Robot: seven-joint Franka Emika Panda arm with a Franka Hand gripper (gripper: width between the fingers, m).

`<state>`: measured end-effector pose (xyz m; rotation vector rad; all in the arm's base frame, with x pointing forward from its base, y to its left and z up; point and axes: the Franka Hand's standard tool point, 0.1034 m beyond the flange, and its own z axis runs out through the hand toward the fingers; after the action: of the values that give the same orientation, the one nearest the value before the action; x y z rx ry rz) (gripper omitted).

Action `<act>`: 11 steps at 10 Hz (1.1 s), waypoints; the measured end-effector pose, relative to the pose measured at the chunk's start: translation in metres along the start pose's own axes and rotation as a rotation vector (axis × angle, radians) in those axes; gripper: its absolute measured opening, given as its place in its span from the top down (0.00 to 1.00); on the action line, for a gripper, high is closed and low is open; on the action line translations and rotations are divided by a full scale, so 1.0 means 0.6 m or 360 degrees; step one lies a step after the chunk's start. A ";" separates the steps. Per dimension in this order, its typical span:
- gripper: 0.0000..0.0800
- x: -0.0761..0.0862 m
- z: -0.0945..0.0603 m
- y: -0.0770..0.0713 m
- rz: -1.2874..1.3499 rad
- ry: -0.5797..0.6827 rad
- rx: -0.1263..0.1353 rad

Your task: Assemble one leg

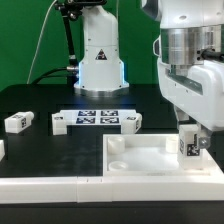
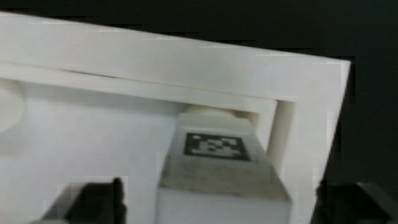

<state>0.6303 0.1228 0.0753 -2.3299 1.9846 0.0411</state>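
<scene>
A leg [image 1: 187, 146], a small white peg with a square tag, stands upright at the white panel's [image 1: 150, 160] corner on the exterior view's right. My gripper [image 1: 190, 134] hangs straight over it. In the wrist view the leg [image 2: 217, 150] lies between my two dark fingers [image 2: 103, 203]. A light gap shows on each side of it, so my gripper [image 2: 217, 200] is open around the leg. The panel's rim [image 2: 125, 55] frames the corner behind the leg. The leg's lower end is hidden.
Three more legs lie on the black table: one [image 1: 18, 122] at the exterior view's left, one [image 1: 60, 122] and one [image 1: 132, 122] beside the marker board [image 1: 98, 118]. A low white fence [image 1: 45, 186] runs along the front. The robot base [image 1: 98, 60] stands behind.
</scene>
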 end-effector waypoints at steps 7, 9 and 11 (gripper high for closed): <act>0.19 0.002 0.000 0.001 -0.1153 -0.0009 -0.0025; 0.19 0.003 0.001 0.002 -0.1484 -0.0011 -0.0030; 0.19 0.003 0.001 0.003 -0.1741 -0.0007 -0.0042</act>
<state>0.6289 0.1209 0.0743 -3.0363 0.4848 0.0006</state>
